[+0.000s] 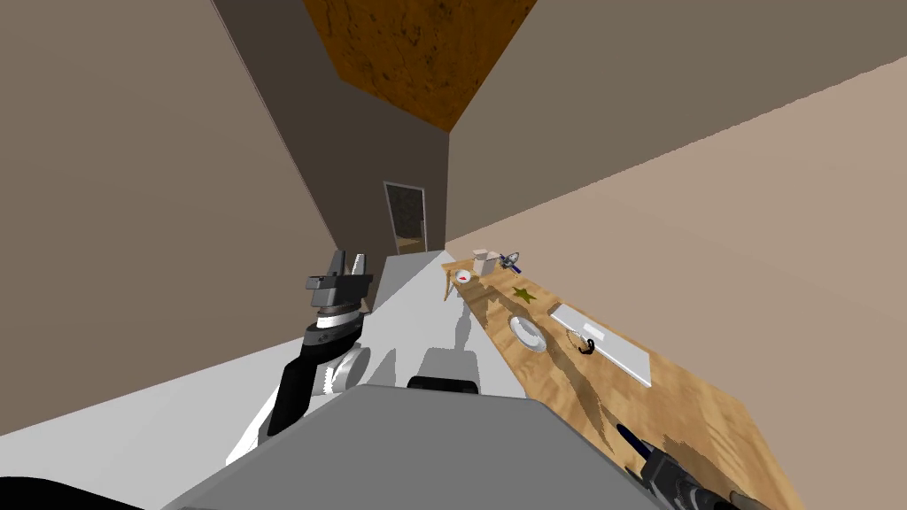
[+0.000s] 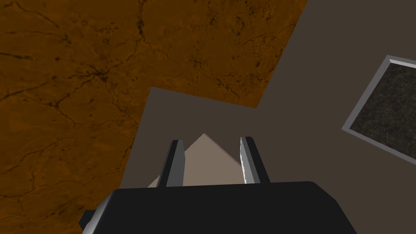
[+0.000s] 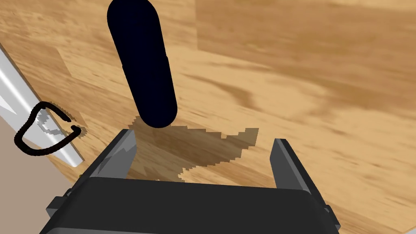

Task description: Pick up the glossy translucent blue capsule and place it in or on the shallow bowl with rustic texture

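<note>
Dark blue capsule (image 3: 142, 61), almost black, lies flat on the pale wooden table (image 3: 308, 81) at its near end, on the right of the scene. It is just ahead of the right gripper (image 3: 203, 142) and its rounded near end is close beside one fingertip, with a gap between them. That pincer is spread wide with nothing between the fingers, and its shadow falls on the wood below it. In the head view the capsule (image 1: 631, 438) sits just beyond the dark right wrist. The left gripper (image 1: 347, 261) is raised over the pale grey floor (image 1: 407, 301) to the left of the table, fingers up; in the left wrist view the left gripper (image 2: 211, 140) has its fingers parted by a narrow gap, holding nothing. Farther along the table a thin black cord loop (image 1: 585, 343) rests against the edge of a flat white slab (image 1: 611, 350). To its left, near the table's floor-side edge, sits the shallow white bowl (image 1: 529, 334), well apart from the capsule. Beyond it lie a dark olive star shape (image 1: 523, 295), then a small white dish (image 1: 462, 277) with something red in it, a beige cup (image 1: 483, 261) and a small blue-purple object (image 1: 511, 260). Taupe walls close in on a grey-framed doorway (image 1: 406, 219) at the far end, with a brown cracked surface (image 1: 416, 53) above.
</note>
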You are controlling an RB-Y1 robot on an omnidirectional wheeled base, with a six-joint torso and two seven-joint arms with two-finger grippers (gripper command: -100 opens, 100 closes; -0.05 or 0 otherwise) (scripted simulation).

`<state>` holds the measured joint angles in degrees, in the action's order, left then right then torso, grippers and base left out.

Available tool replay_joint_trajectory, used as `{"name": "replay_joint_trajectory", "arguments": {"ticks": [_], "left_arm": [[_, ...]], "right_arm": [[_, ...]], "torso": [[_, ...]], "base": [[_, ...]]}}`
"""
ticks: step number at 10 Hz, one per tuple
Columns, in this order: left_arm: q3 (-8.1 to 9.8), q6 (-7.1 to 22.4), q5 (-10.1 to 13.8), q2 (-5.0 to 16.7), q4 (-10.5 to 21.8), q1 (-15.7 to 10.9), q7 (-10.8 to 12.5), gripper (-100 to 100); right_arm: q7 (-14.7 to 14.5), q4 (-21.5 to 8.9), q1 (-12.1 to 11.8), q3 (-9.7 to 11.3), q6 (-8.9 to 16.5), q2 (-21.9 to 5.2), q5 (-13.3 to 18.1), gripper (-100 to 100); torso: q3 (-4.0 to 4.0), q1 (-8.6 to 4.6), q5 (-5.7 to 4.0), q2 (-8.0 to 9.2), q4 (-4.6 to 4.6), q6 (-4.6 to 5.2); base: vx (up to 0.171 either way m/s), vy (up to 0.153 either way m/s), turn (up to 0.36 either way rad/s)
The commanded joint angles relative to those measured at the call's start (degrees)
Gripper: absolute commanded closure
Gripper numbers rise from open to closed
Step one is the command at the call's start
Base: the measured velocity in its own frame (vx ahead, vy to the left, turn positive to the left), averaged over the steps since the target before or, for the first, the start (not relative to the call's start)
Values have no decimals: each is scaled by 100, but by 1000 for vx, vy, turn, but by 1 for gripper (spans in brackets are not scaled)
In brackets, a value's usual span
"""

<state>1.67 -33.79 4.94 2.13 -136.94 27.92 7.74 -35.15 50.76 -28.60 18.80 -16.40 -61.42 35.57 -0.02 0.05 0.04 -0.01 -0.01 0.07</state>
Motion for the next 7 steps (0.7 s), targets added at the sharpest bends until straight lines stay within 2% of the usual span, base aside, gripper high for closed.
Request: {"name": "replay_joint_trajectory", "arguments": {"ticks": [1, 2, 3, 6, 7], "left_arm": [[0, 0, 0, 0, 0, 0, 0, 0], [0, 0, 0, 0, 0, 0, 0, 0], [0, 0, 0, 0, 0, 0, 0, 0], [0, 0, 0, 0, 0, 0, 0, 0], [0, 0, 0, 0, 0, 0, 0, 0]], "right_arm": [[1, -286, 30, 135, -65, -52, 32, -100], [-15, -433, 53, 235, -113, -58, 58, -100], [-15, -532, 53, 235, -113, -58, 58, -100], [-37, -913, 93, 410, -201, -40, 96, -100], [-37, -913, 93, 410, -201, -40, 96, -100]], "torso": [[0, 0, 0, 0, 0, 0], [-2, -2, -1, -4, 0, -1], [-7, -2, 0, -13, -2, -1], [2, -3, -1, 5, 1, 1], [4, -7, -1, 6, 2, 1]], "base": [[74, -7, 53], [108, -7, 103], [84, -8, 29], [56, -16, 34], [42, -21, 19]]}}
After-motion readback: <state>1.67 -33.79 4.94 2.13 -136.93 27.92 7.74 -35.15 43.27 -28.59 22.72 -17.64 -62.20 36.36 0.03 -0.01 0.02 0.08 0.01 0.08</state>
